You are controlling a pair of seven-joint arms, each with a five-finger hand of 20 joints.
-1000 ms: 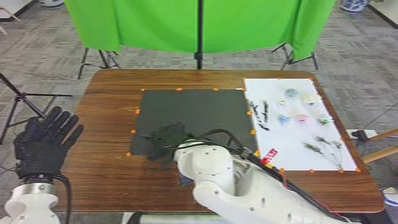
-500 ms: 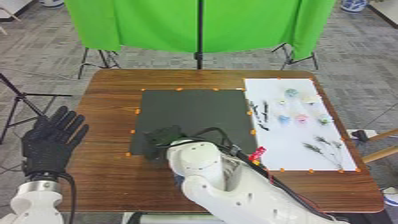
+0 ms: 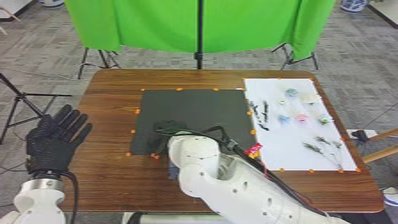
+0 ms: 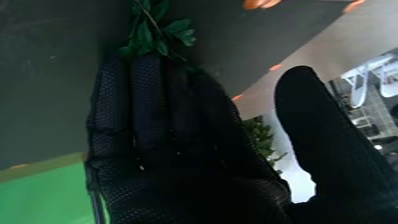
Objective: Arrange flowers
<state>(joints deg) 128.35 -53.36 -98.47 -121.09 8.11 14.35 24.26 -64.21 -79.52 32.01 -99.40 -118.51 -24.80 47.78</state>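
Over the lower left part of the black sheet [image 3: 200, 107] is my right hand [image 3: 169, 128]. In the right wrist view the same hand [image 4: 164, 120] has straight fingers and its thumb stands apart. A green leafy sprig [image 4: 147, 40] lies at the fingertips; whether they touch it I cannot tell. More greenery [image 4: 258, 134] shows between fingers and thumb. My left hand [image 3: 51, 145] is open at the table's left edge. On the white sheet [image 3: 306, 137] are a pink flower [image 3: 302, 118], blue flowers [image 3: 291, 93], dark leafy stems [image 3: 264, 113] and thin sprigs [image 3: 325, 146].
Small orange markers [image 3: 138, 111] run around both sheets on the brown table [image 3: 111, 115]. My right forearm crosses the table's front right part. Behind the table hangs a green cloth [image 3: 151, 30] with dark stands beside it.
My right hand has shifted slightly away from the table's front edge over the black sheet, and its forearm has moved to the left. My left hand has moved slightly to the right.
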